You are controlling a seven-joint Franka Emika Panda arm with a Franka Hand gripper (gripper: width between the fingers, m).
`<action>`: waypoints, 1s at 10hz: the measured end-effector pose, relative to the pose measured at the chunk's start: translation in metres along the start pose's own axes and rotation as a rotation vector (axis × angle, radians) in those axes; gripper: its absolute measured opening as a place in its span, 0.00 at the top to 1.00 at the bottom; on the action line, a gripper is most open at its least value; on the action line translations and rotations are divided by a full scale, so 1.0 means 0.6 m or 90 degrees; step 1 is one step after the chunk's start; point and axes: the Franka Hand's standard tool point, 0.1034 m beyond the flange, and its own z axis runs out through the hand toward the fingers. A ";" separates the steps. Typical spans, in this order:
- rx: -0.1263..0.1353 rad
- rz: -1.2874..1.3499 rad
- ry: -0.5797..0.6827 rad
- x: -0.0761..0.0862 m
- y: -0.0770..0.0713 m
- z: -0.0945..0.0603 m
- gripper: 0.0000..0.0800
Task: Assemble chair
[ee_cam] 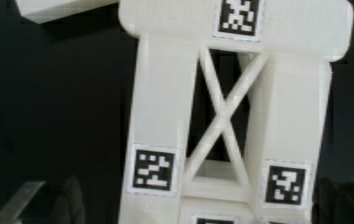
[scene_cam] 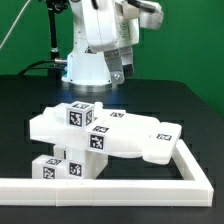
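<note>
Fingers (ee_cam: 177, 205) show only as two dark blurry tips at the edge of the wrist view, one on each side of the chair (ee_cam: 218, 110). They are spread wide and hold nothing. They do not touch the chair. That view looks down on the chair's X-braced panel (ee_cam: 224, 95), which has two crossed bars between two long side bars. Square black-and-white tags (ee_cam: 153, 168) sit on the white plastic near the tips.

From the exterior view, the chair (scene_cam: 110, 135) lies on the black bench (scene_cam: 30, 100), with short square posts (scene_cam: 80, 113) sticking up on the exterior view's left. A long white L-shaped rail (scene_cam: 100, 186) lies just beside it, along the front and the exterior view's right. Behind stands the big white robot arm (scene_cam: 100, 40).
</note>
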 end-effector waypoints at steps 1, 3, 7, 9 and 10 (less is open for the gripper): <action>-0.022 -0.053 0.010 -0.015 0.030 0.004 0.19; -0.050 -0.112 0.005 -0.028 0.089 0.002 0.19; -0.075 -0.320 0.014 -0.038 0.107 0.003 0.19; -0.080 -0.456 0.008 -0.035 0.112 0.007 0.19; -0.073 -0.510 0.014 -0.029 0.130 0.024 0.19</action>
